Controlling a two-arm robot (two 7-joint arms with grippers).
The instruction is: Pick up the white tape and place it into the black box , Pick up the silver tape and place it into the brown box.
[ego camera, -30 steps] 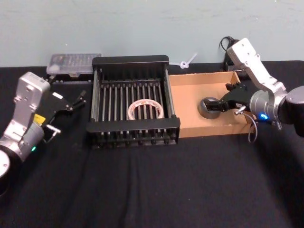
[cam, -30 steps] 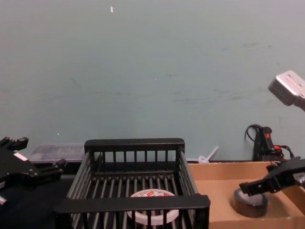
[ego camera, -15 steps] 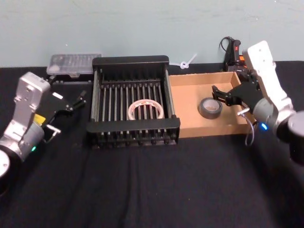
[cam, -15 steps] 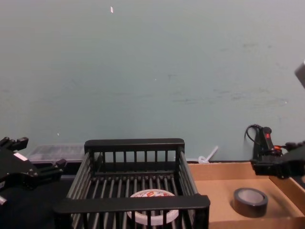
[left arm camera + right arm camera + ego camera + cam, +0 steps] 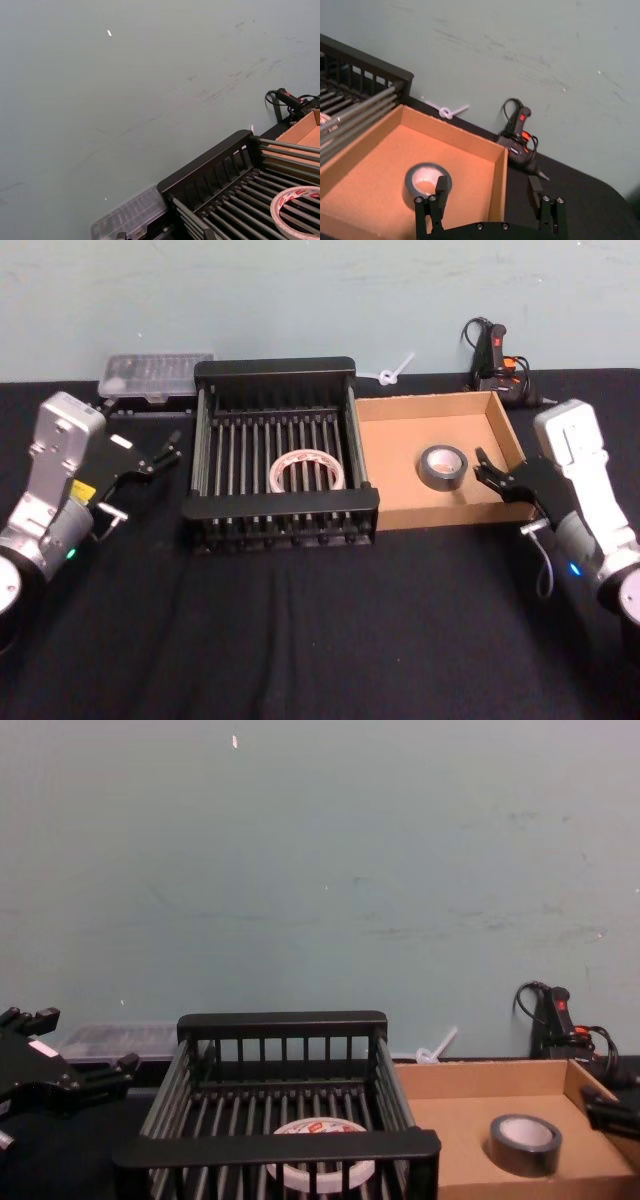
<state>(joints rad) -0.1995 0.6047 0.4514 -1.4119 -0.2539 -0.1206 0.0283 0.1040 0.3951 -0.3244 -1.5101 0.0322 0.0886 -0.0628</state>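
Moved: our right gripper (image 5: 497, 476), jaws spread and empty, now drawn back to the right wall of the brown box (image 5: 385, 465). Silver tape (image 5: 443, 466) left inside it; white tape (image 5: 306, 470) in black box (image 5: 275, 368). We judge both placements complete.

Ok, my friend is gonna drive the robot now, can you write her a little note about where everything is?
Left gripper: open, empty, parked left of the black slatted plastic crate.
Right gripper: open, empty, at the right wall of the shallow brown cardboard box.
Wide whitish tape ring with red print: lying flat on the crate floor.
Small thick silver-grey tape roll: lying flat in the cardboard box, apart from the gripper.
Done: both tapes are in their boxes.
Left: nothing to move; perhaps just park the right arm.
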